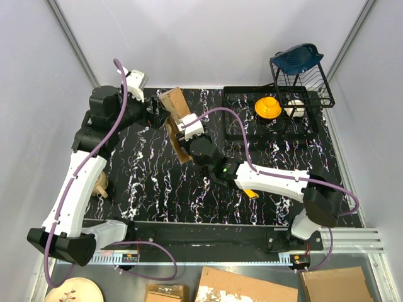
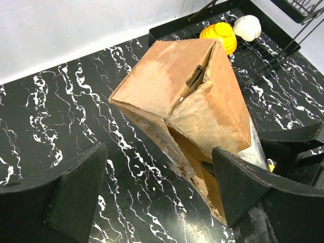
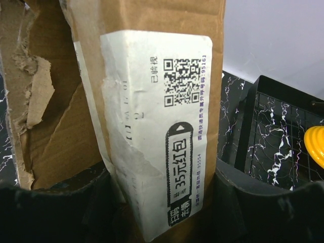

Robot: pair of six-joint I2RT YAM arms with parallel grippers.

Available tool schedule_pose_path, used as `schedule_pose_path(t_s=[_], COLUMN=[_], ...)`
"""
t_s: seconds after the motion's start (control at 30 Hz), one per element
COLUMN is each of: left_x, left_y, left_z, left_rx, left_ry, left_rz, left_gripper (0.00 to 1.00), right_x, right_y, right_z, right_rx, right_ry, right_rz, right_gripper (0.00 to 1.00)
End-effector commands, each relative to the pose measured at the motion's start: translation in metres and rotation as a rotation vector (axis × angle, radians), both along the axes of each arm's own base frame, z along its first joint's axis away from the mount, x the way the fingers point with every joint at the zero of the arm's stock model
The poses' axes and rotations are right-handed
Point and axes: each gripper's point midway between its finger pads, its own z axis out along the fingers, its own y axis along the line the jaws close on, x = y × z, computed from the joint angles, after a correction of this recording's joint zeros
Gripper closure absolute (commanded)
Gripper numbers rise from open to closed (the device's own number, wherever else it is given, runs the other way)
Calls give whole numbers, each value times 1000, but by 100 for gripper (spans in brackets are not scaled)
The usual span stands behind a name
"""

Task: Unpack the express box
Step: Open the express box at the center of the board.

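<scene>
Right wrist shows torn, white-labelled brown express box (image 3: 157, 126).

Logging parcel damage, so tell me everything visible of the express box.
The express box is a small oblong brown cardboard carton, tilted on end over the black marbled table. Its flaps are torn and gaping; a white printed label with a QR code covers one side. The right pincer clamps it; the open left pincer flanks it without gripping.
</scene>
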Motion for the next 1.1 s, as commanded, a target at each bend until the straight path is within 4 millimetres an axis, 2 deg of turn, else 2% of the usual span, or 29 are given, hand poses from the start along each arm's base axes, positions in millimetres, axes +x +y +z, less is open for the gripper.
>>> schedule_pose_path(t_s=[0.0,0.43,0.67,0.97,1.07], left_x=[-5,-5,6,20,28], left_y=[4,17,17,20,23], left_z=[18,-2,5,27,32], left_rx=[27,129,75,-14,-19], left_ry=[-78,-75,-53,-33,-37], left_rz=[4,61,119,208,244], left_gripper=[14,16,16,17,21], right_x=[1,0,-1,-7,-10], right_y=[3,-5,1,18,24], right_z=[54,59,56,50,45], right_rx=[133,130,147,152,149], right_ry=[-84,-103,-96,-85,-79], right_rz=[-16,-27,-3,29,38], right_gripper=[41,41,41,41,41])
